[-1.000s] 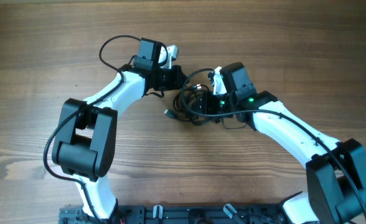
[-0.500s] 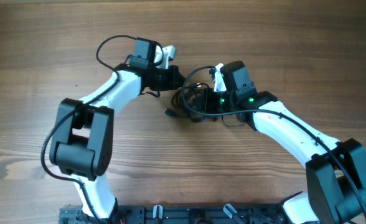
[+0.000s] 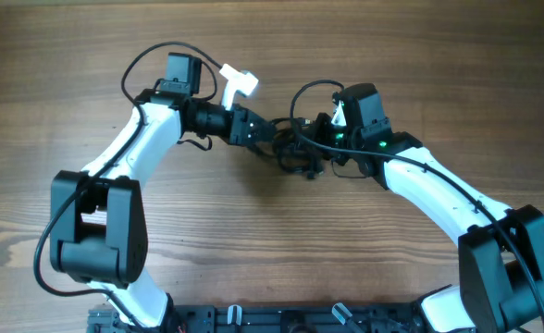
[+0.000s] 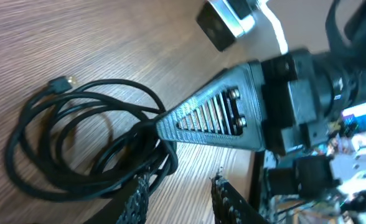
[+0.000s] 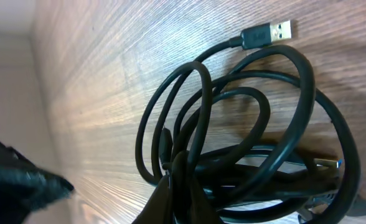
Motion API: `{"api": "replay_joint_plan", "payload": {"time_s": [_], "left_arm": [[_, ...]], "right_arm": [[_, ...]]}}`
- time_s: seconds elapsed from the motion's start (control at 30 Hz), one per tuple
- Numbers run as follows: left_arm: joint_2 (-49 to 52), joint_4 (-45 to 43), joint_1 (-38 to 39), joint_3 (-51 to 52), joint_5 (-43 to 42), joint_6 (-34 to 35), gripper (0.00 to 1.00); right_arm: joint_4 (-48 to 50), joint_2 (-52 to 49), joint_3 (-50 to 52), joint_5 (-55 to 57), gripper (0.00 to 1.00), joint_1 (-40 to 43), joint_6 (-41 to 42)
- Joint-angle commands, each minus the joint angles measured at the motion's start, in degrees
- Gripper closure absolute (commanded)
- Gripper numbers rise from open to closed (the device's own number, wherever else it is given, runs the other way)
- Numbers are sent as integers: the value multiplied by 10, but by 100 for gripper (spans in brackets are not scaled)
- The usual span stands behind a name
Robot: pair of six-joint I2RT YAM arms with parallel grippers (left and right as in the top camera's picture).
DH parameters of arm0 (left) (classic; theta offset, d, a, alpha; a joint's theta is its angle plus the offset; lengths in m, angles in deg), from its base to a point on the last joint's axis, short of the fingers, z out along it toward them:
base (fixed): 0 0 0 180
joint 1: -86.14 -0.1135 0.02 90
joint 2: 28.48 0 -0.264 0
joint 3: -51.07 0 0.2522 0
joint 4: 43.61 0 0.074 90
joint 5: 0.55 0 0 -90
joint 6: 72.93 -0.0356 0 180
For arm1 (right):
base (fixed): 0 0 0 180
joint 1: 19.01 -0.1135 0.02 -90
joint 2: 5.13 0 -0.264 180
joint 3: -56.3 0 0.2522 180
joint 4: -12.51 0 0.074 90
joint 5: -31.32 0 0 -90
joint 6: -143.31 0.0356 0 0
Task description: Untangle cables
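Observation:
The cables (image 3: 297, 151) are a small tangle of thin black cords in the middle of the table. In the right wrist view the cables (image 5: 233, 124) form overlapping loops, and a silver USB plug (image 5: 267, 32) points to the upper right. My right gripper (image 5: 186, 183) is shut on several strands at the bundle's near edge. My left gripper (image 4: 177, 190) stands open over bare wood, with the cable loops (image 4: 77, 146) just beside its left finger (image 4: 133, 202). The right gripper's ribbed finger (image 4: 214, 118) shows there, clamped on the cords. From overhead, left gripper (image 3: 270, 132) and right gripper (image 3: 311, 148) face each other across the bundle.
The wooden table (image 3: 420, 65) runs all round the two arms. A white part (image 3: 238, 80) sticks out from the left wrist. A black rail (image 3: 281, 319) runs along the near edge between the arm bases.
My left gripper has opened and has risen higher above the table. The right gripper has closed on the cords, and the bundle has shifted slightly to the right.

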Motion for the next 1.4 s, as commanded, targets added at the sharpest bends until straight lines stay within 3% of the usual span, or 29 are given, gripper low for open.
{"api": "replay_joint_plan", "payload": {"time_s": [0.0,0.13,0.47,0.7,0.93,1.37], "left_arm": [[-12,-1,26,2,50,-54,66],[-12,-3,53,2,129,-54,68],[-12,-31,97,2,205,-36,68],[-12,-35,99,2,211,-34,76],[-12,-33,99,2,246,-34,96],[-12,-33,97,2,261,-34,96]], "right_arm": [[12,-3,0,-16,96,0,67],[23,-3,0,-33,96,0,82],[23,-3,0,-50,96,0,124],[23,-3,0,-57,96,0,126],[33,-3,0,-57,96,0,126],[30,-3,0,-60,96,0,35]]}}
